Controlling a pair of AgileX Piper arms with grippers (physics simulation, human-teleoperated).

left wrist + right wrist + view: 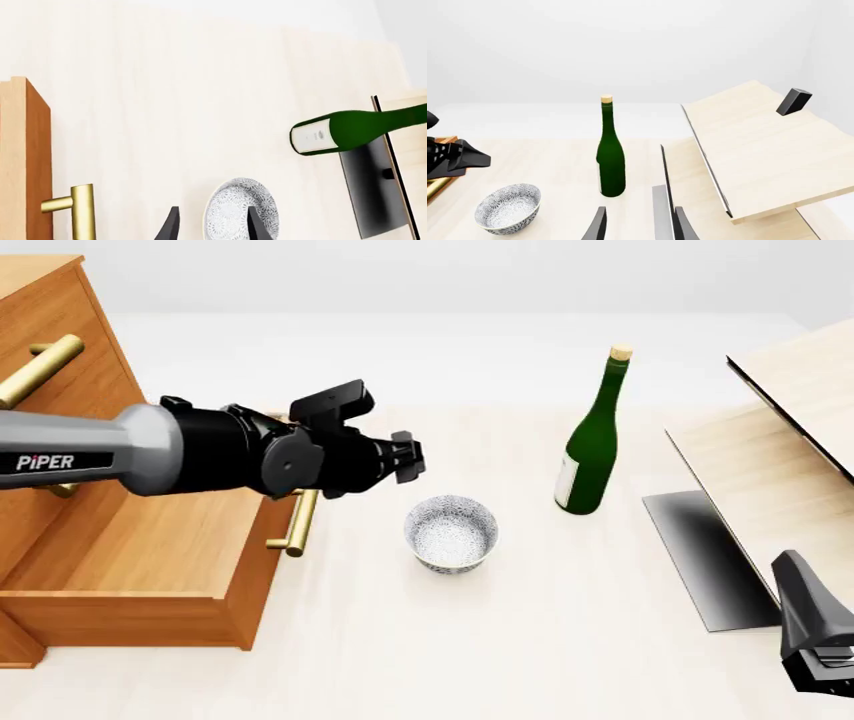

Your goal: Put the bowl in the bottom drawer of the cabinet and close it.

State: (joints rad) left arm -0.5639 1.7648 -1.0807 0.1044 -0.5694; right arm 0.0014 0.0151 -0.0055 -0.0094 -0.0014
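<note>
The speckled white bowl (451,533) stands upright on the table, just right of the open bottom drawer (254,585) and its brass handle (299,525). The cabinet (60,360) rises at the far left. My left gripper (408,460) hovers open, above and a little left of the bowl, touching nothing. In the left wrist view its fingers (257,226) frame the bowl (240,207), with the drawer front (27,160) to one side. My right gripper (811,625) sits low at the front right, open and empty (639,225). In that view the bowl (507,207) is fairly close, at the lower left.
A tall green bottle (594,440) stands right of the bowl. Tilted pale wooden boards (787,450) on a dark base (707,560) fill the right side. The two upper drawers are shut, and one brass handle (40,370) pokes out above the left arm.
</note>
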